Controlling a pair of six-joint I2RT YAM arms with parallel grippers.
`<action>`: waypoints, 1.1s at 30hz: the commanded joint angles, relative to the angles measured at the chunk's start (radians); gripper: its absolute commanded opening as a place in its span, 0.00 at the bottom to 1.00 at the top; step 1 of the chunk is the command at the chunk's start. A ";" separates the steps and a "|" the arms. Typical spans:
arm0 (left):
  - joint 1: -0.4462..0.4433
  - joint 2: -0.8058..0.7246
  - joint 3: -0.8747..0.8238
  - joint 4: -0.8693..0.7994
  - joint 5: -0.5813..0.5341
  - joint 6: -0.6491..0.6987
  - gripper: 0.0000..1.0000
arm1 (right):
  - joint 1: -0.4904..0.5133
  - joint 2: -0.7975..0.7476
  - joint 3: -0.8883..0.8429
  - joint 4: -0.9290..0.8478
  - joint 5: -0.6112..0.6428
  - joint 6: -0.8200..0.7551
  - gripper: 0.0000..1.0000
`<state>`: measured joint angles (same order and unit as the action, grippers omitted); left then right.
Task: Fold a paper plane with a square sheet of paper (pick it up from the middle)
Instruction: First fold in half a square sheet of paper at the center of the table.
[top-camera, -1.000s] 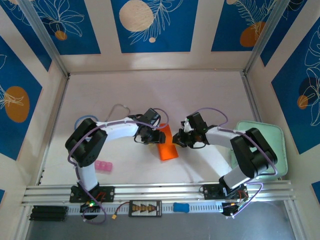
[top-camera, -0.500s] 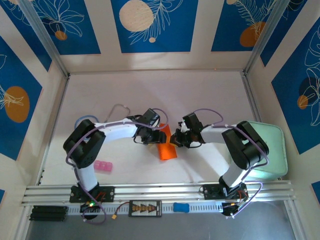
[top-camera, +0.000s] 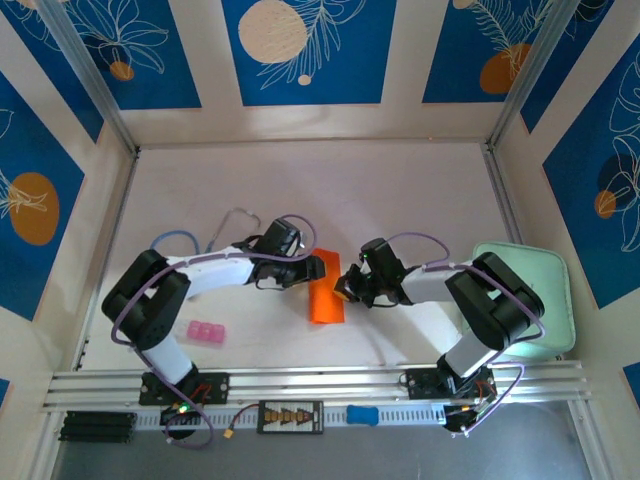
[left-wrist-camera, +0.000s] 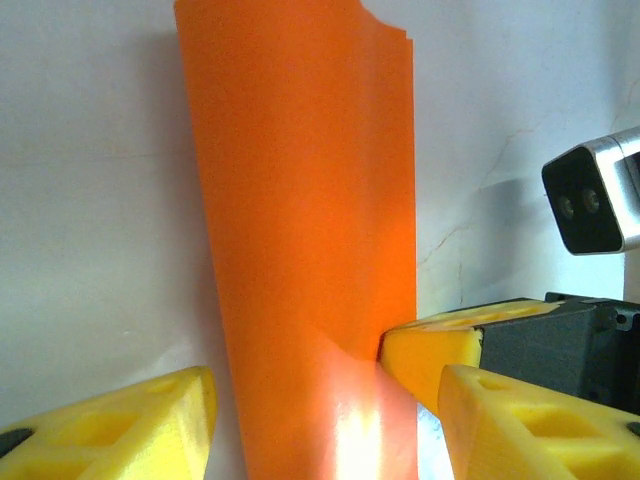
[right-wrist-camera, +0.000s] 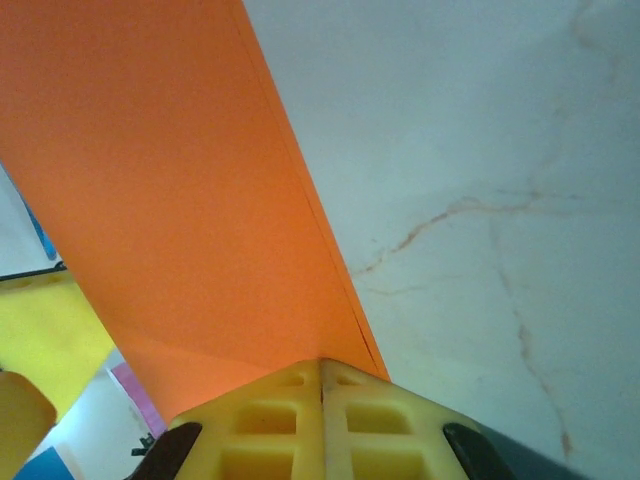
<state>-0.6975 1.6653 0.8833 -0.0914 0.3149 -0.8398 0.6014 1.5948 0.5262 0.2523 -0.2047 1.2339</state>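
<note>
The square sheet of paper (top-camera: 325, 299) is bright orange and lies on the white table folded into a long narrow strip, not a dart. In the left wrist view the paper (left-wrist-camera: 300, 200) runs away between the yellow fingers of my left gripper (left-wrist-camera: 325, 420), which is open and straddles its near end; the left finger (left-wrist-camera: 130, 430) stands clear of the paper. My right gripper (right-wrist-camera: 322, 375) is shut, its tips pressed against the paper's (right-wrist-camera: 170, 180) layered long edge. From above, the left gripper (top-camera: 318, 268) and right gripper (top-camera: 345, 286) are on opposite sides of the strip's middle.
A small pink block (top-camera: 207, 332) lies near the left arm's base. A pale green tray (top-camera: 548, 290) sits at the right, partly under the right arm. Frame rails cross the near edge. Walls close the table on three sides.
The right gripper has moved slightly left and toward the near edge. The paper now lies as a narrower, straighter strip. The right gripper has closed fully.
</note>
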 joint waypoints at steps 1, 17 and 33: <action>0.004 0.015 -0.024 0.037 0.020 -0.021 0.61 | 0.009 0.021 -0.052 -0.122 0.068 0.057 0.05; 0.004 0.074 -0.061 0.100 0.062 -0.026 0.47 | 0.014 0.007 -0.063 -0.064 0.067 0.054 0.07; -0.011 0.083 -0.036 0.060 0.041 0.013 0.39 | -0.002 -0.117 -0.011 -0.146 0.076 -0.109 0.16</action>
<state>-0.6914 1.7164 0.8356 -0.0269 0.3401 -0.8513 0.6102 1.5311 0.5056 0.2123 -0.1547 1.1927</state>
